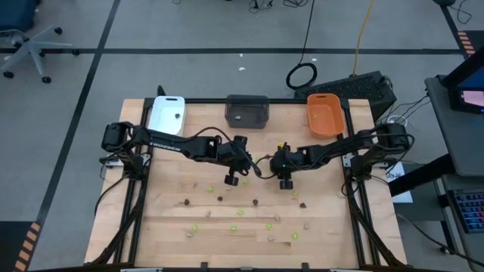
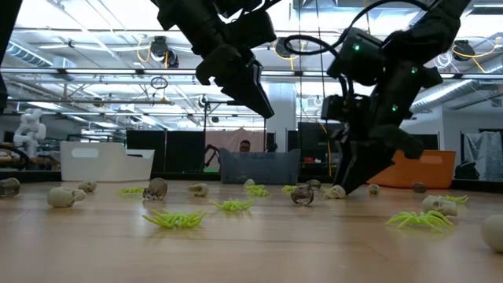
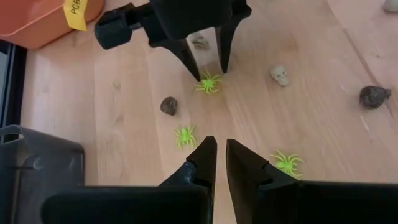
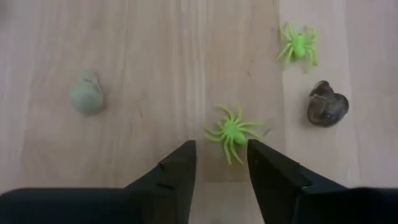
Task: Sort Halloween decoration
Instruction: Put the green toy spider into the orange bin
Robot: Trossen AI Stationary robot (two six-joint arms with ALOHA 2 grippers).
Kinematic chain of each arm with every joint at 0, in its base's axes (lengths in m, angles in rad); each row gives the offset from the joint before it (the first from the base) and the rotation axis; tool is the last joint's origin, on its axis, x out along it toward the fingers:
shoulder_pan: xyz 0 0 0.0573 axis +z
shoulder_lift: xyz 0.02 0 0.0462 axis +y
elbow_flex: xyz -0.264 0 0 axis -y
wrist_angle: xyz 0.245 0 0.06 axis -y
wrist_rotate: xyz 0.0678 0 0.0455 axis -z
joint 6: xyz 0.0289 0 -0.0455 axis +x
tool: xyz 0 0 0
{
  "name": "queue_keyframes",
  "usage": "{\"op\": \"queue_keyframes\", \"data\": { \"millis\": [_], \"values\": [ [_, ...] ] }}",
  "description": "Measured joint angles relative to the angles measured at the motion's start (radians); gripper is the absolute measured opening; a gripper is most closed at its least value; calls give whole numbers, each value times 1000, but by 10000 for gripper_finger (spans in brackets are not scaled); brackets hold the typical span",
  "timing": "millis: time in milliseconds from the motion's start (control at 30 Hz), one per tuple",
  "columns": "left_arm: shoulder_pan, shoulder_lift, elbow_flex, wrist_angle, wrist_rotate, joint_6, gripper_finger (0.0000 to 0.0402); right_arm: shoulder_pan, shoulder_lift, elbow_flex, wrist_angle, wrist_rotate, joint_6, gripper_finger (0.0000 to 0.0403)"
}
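Wooden table (image 1: 166,227) bears a lime-green spider (image 4: 232,132) between the right pincer's (image 4: 221,163) parted, empty fingers.

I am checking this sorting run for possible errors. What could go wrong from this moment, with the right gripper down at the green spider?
1. The right gripper straddles only the legs of the green spider; closing now may pinch a leg and let it slip.
2. The left gripper hangs close by; the arms could collide.
3. A dark brown piece and a second spider lie nearby and could be knocked.
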Motion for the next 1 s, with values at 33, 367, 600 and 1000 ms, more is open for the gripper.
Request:
{"op": "queue_keyframes", "data": {
  "millis": [33,367,600,1000],
  "values": [
    [0,0,0,0,0,0,33,0,8,1,4,-1,3,123],
    [0,0,0,3,0,0,33,-2,38,2,27,-2,34,8],
    [0,0,0,11,0,0,33,-2,12,0,19,0,39,1],
    [0,-1,0,-8,-1,-1,33,10,-126,-2,-5,1,48,0]
  ]
}}
